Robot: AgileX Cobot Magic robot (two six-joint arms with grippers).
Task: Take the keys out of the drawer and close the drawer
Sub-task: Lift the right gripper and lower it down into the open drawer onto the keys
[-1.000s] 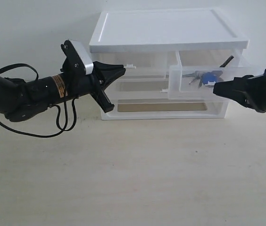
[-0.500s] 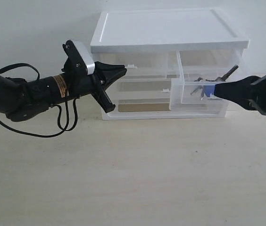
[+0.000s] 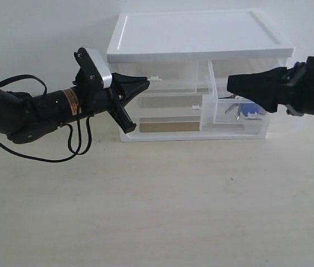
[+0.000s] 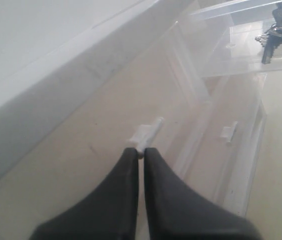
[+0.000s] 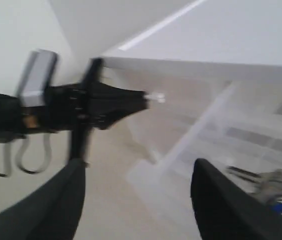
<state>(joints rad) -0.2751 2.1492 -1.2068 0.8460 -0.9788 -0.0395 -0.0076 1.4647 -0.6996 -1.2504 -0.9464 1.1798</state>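
Note:
The drawer (image 3: 221, 115) stands pulled out of the white cabinet (image 3: 196, 33) on its right side. The keys (image 3: 246, 109), with their blue fob, lie inside it. My right gripper (image 3: 230, 84) hovers just above the drawer's near left corner, pointing left. The right wrist view shows that gripper (image 5: 138, 165) wide open and holding nothing, with the keys (image 5: 276, 187) beside one finger and the drawer's (image 5: 173, 175) front wall between the two. My left gripper (image 3: 144, 83) is shut just in front of the white tab (image 4: 147, 132) of the left-hand twin drawer. The keys (image 4: 277, 31) also show in the left wrist view.
The left-hand twin drawer (image 3: 171, 83) is pushed in. The wide lower drawer (image 3: 190, 125) sits below the pair. The cabinet stands against a white wall on a pale wooden table (image 3: 162, 206). The left arm's cable (image 3: 76, 147) hangs near the cabinet's left side.
My right gripper has risen and swung left, from the front of the open drawer to above it. The drawer dropped lower a second ago. The left arm has not moved.

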